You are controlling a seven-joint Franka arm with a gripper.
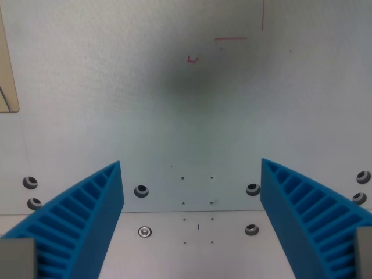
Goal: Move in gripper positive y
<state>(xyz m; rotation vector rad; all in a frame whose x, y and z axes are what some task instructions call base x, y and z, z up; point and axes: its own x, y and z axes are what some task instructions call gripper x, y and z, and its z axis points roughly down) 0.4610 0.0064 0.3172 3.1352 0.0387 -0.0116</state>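
Note:
My gripper (192, 165) hangs over a pale white tabletop (186, 104), seen from above in the wrist view. Its two blue ribbed fingers (87, 215) rise from the bottom corners, one at the wrist view's left and one at the wrist view's right, spread wide apart. Nothing sits between them; the gripper is open. A soft dark shadow lies on the surface above the fingertips.
Faint red pen marks (229, 39) sit near the top. A beige panel edge (7, 70) shows at the upper left. Several bolt holes (141, 190) and small dots line a seam in the surface low in the picture.

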